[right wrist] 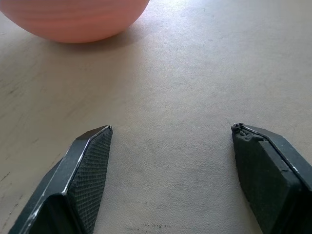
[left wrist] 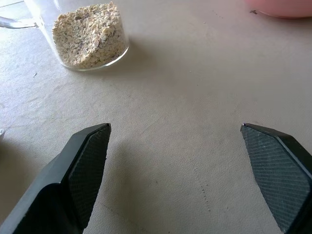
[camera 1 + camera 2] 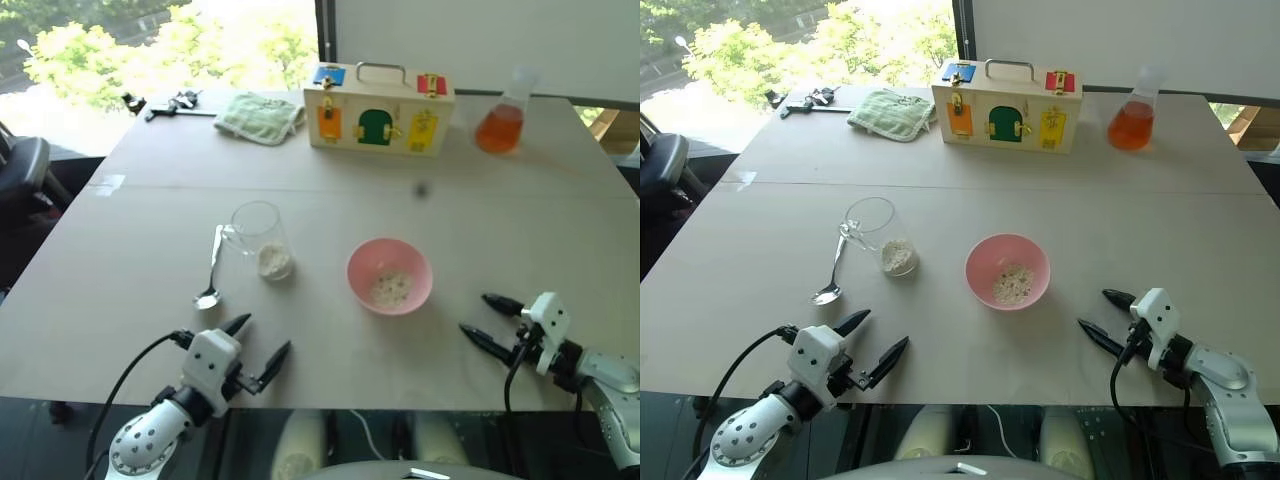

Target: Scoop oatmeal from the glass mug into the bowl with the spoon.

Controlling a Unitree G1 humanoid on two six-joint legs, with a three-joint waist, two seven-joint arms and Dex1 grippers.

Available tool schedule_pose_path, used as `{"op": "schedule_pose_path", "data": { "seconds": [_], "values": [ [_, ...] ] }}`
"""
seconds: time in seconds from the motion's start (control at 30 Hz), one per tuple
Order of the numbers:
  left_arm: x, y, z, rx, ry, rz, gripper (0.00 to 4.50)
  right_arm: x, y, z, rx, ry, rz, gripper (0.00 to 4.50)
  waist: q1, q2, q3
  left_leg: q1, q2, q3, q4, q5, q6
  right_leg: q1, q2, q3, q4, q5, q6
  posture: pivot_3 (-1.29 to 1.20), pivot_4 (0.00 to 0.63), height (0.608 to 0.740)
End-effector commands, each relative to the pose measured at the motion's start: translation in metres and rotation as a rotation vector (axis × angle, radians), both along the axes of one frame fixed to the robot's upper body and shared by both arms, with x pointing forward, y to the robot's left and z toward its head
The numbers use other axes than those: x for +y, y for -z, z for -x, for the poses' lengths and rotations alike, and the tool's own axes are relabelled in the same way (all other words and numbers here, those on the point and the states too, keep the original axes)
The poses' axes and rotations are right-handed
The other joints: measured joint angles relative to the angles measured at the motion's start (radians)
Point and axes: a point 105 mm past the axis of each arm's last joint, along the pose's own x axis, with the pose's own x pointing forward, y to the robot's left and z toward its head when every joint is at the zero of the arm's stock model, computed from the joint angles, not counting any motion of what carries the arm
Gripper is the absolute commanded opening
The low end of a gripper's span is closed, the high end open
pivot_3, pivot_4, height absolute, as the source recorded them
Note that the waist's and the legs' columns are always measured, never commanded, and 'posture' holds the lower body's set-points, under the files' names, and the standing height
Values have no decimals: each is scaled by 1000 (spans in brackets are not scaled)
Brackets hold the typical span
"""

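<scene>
The glass mug [image 3: 260, 238] stands left of the table's centre, with pale oatmeal [image 3: 274, 262] in its bottom. A silver spoon [image 3: 211, 270] lies flat on the table just left of the mug. To the right sits the pink bowl [image 3: 389, 275], holding a small heap of flakes. My left gripper [image 3: 260, 338] rests open and empty at the near edge, in front of the mug and spoon. My right gripper [image 3: 478, 318] is open and empty at the near right, just right of the bowl. The left wrist view shows the mug [image 2: 83, 36] ahead, the right wrist view the bowl [image 1: 73, 19].
At the table's far side stand a wooden latch box [image 3: 378, 108], a flask of orange liquid [image 3: 501, 122], a green cloth [image 3: 260, 116] and a small black tool [image 3: 172, 103]. The table's near edge [image 3: 350, 405] runs just under both grippers.
</scene>
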Motion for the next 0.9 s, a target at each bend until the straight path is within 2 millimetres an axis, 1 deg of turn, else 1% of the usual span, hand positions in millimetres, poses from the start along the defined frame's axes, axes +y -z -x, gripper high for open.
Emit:
{"op": "schedule_pose_path", "data": {
  "seconds": [0.03, 0.27, 0.73, 0.8, 0.9],
  "values": [
    [4, 10, 6, 46, -10, -7, 4479, -6, 5, 5, 22, 4, 6, 3950, 0, 0, 0, 0, 0, 0, 0, 0, 0, 0, 0, 0, 0, 0, 0, 0, 150, 740],
    [1, 10, 4, 42, -10, 11, 4479, -2, 2, 5, 5, -15, -1, 3950, 0, 1, 0, 0, 0, 0, 0, 0, 0, 0, 0, 0, 0, 0, 0, 0, 150, 740],
    [1, 10, 7, 41, -21, 17, 4479, 3, 0, 6, -1, -27, -12, 3950, 0, 1, 0, 0, 0, 0, 0, 0, 0, 0, 0, 0, 0, 0, 0, 0, 150, 740],
    [1, 9, 7, 37, -24, 17, 4479, 4, -1, 6, -3, -30, -13, 3950, 0, 1, 0, 0, 0, 0, 0, 0, 0, 0, 0, 0, 0, 0, 0, 0, 150, 740],
    [2, -2, 3, 3, -38, 45, 4479, 4, -10, 5, -13, -53, -5, 3950, 0, 1, 0, 0, 0, 0, 0, 0, 0, 0, 0, 0, 0, 0, 0, 0, 150, 740]
  ]
}}
